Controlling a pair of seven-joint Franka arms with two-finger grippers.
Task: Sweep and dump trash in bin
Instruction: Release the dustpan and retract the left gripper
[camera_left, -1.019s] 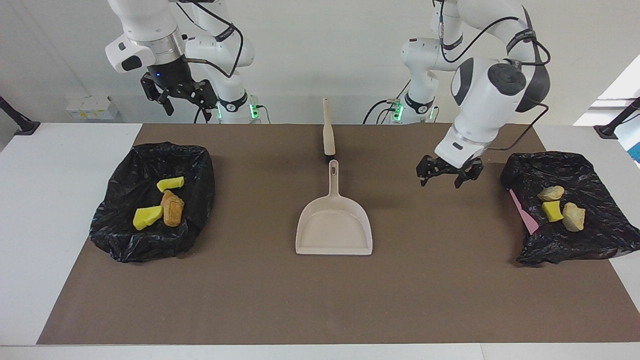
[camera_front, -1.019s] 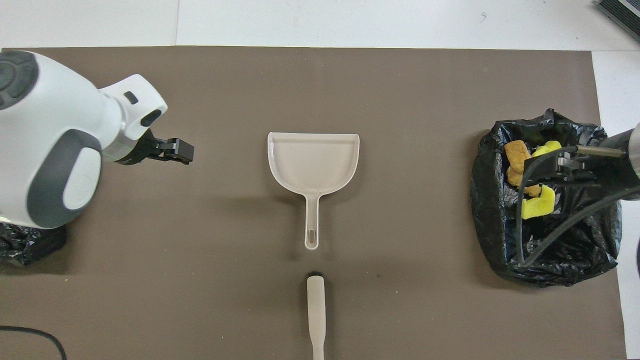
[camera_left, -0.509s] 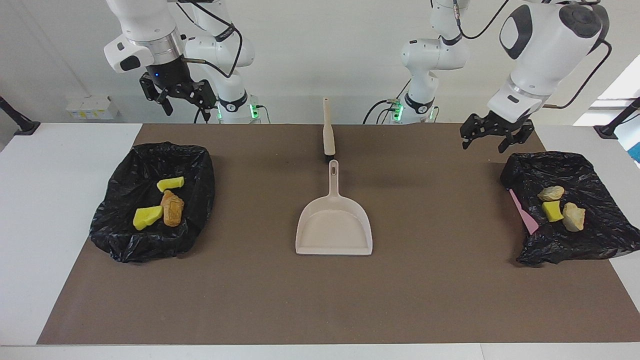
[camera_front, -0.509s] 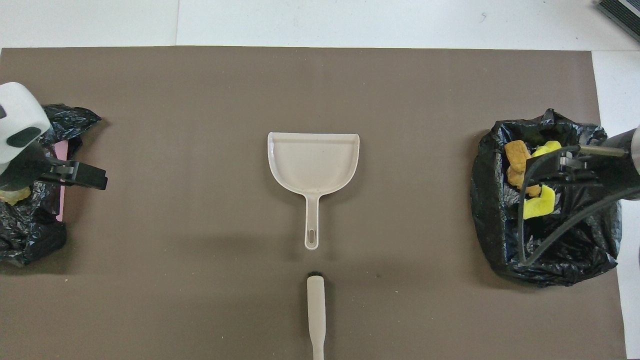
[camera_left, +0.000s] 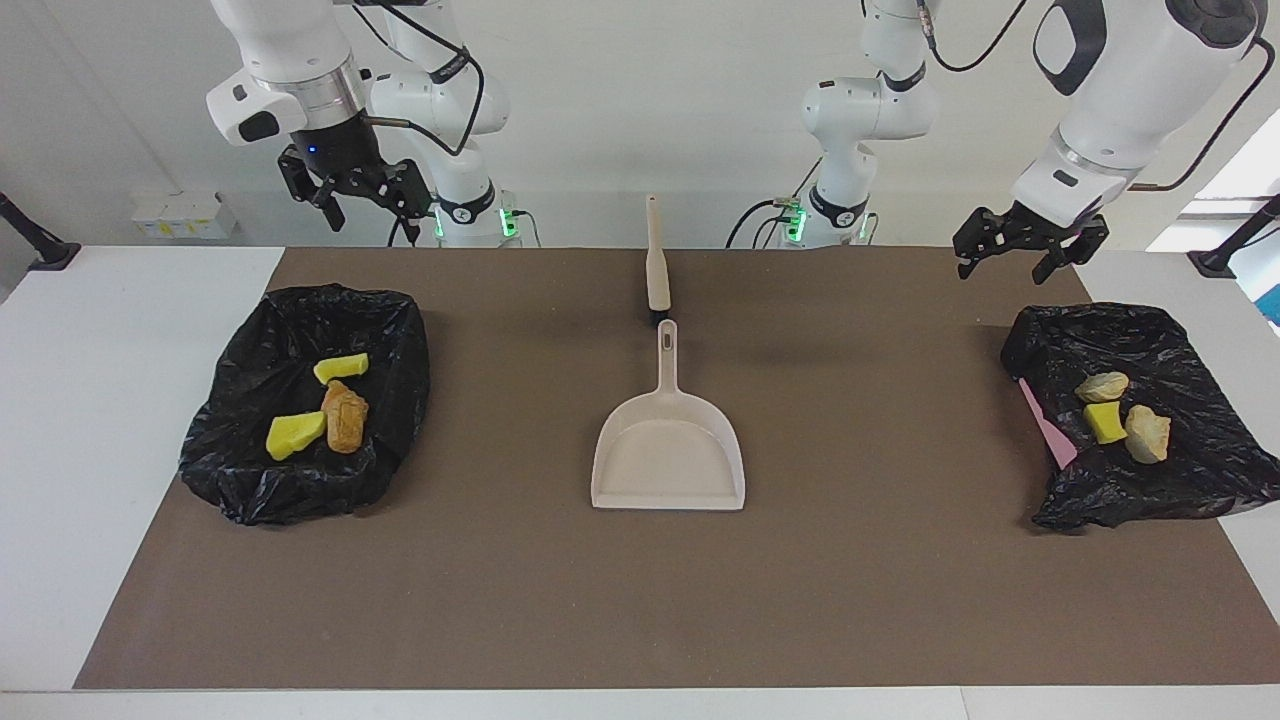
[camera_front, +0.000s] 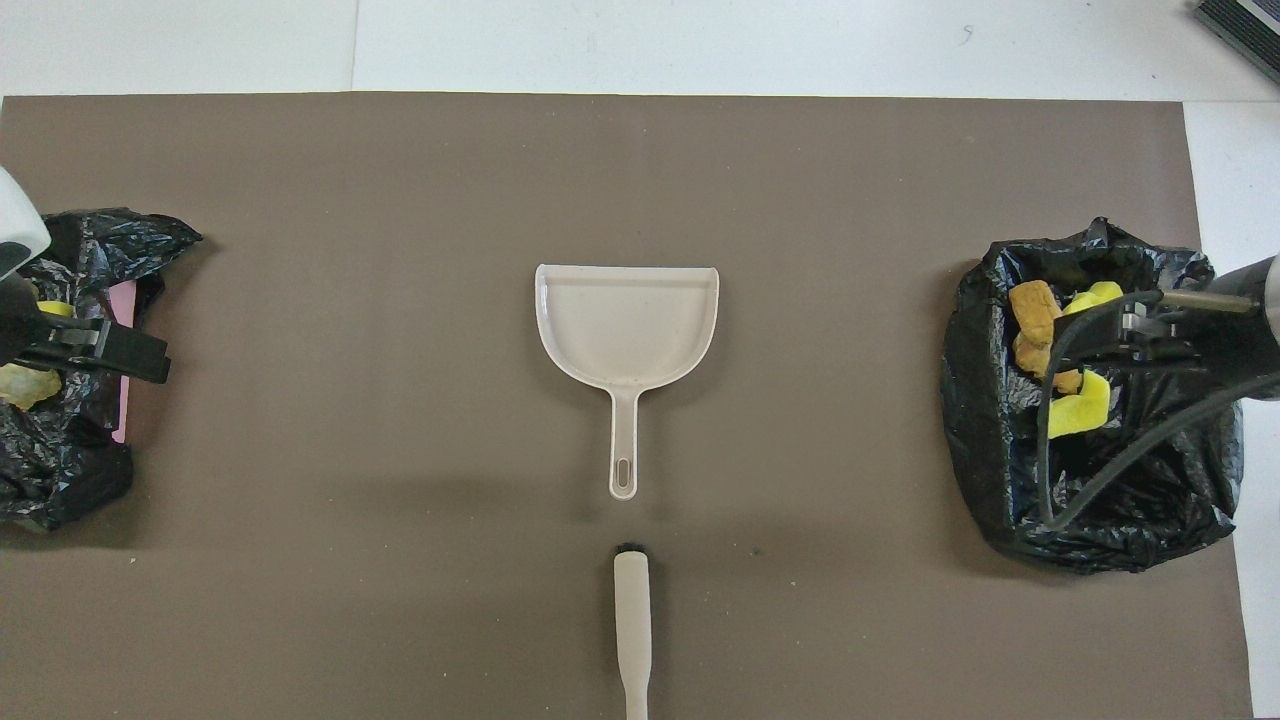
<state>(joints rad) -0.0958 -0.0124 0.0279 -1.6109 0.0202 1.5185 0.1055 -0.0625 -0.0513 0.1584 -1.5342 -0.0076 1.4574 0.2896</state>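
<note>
A: What has changed since a second ago?

B: The left gripper (camera_left: 1030, 256) has risen from low over the brown mat (camera_left: 900, 600), beside the dustpan (camera_left: 668, 450), and now hangs high over the inner side of the bin at the left arm's end (camera_left: 1180, 340). Its fingers are spread and hold nothing. The right gripper (camera_left: 352, 190) has barely moved; it hovers high above the other bin (camera_left: 390, 330), fingers also spread and empty.

A: And the tools?

B: Unmoved. 1 beige dustpan lies flat mid-mat, handle toward the robots. 1 beige brush (camera_left: 657, 262) lies just robot-side of that handle, in line with it, not quite touching.

A: Where is the trash?

B: All visible pieces sit in the 2 black-lined bins, well apart from the dustpan on either side. The right arm's bin holds 2 yellow sponge chunks (camera_left: 340, 367) and 1 brown lump (camera_left: 346, 417). The left arm's bin holds 1 yellow chunk (camera_left: 1105, 422) and 2 tan lumps (camera_left: 1147, 434). That makes 6 counted.
</note>
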